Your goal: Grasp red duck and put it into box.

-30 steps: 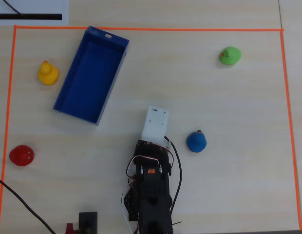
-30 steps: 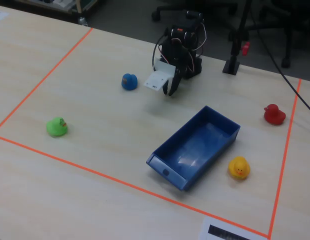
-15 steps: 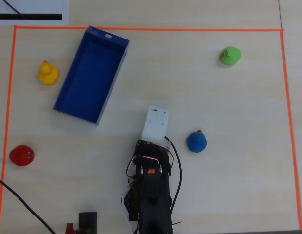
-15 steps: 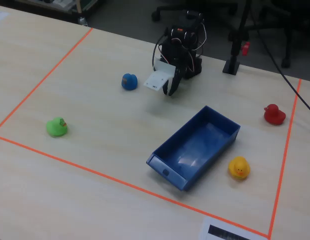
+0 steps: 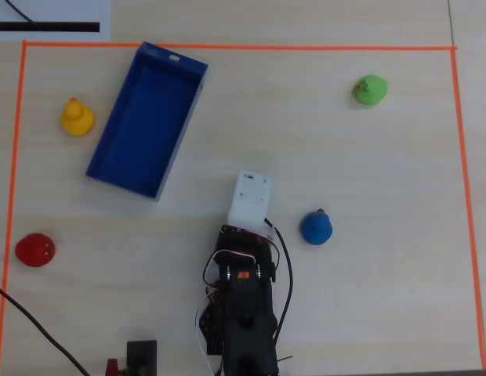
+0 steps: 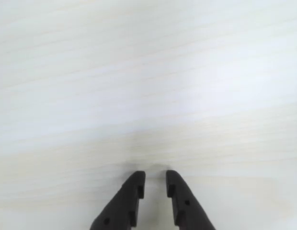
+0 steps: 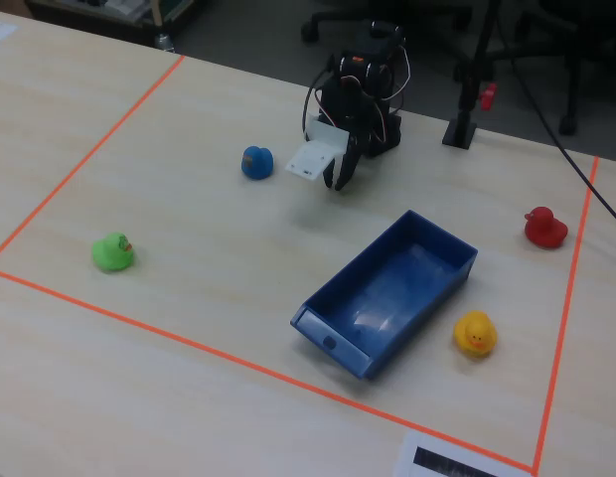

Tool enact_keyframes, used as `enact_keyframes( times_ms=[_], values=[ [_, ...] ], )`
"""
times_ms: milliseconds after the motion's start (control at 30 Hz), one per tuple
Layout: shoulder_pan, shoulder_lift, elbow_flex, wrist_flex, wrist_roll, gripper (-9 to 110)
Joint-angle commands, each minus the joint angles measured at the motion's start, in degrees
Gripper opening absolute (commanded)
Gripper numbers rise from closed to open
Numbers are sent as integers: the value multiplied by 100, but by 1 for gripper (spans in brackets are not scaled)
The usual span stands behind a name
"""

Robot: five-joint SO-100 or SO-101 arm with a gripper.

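- Tabletop (image 5: 345, 157): pale wood grain, with an orange tape line (image 5: 243, 47) marking a rectangular work area. I see everything below lying inside that outline.
- Arm (image 5: 243, 305): black, with loose wiring, seated at the near edge of the tabletop in the overhead view, about midway along it. A white block (image 5: 251, 200) at its wrist points toward the middle.
- Box (image 5: 117, 168): long blue open tray, empty, lying at a slant toward the far left corner in the overhead view, with a small white mark on its far short rim.
- Red duck (image 5: 34, 250): I find it near the left edge, toward the near left corner in the overhead view, well apart from the box and from the arm. In the fixed view (image 7: 544, 228) it sits close to the tape line.
- Yellow duck (image 5: 76, 117): just beside the box's long left wall, not touching it.
- Blue duck (image 5: 315, 227): near the arm, on the right of the white block.
- Green duck (image 5: 370, 89): toward the far right corner.
- Claw (image 6: 155, 179): the two dark fingers (image 6: 131, 191) stand slightly parted with a narrow gap, holding nothing, above bare tabletop.
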Motion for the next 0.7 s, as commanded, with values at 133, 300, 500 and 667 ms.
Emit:
enact_keyframes(
  times_ms=[133,300,500,667],
  values=[
    [44,0,-35,149,0,4],
    [141,-9,-35,149,-237,8],
    [0,-202,-272,-264,-659,8],
    [-316,-2320,-2496,-220,-325,23]
  ],
)
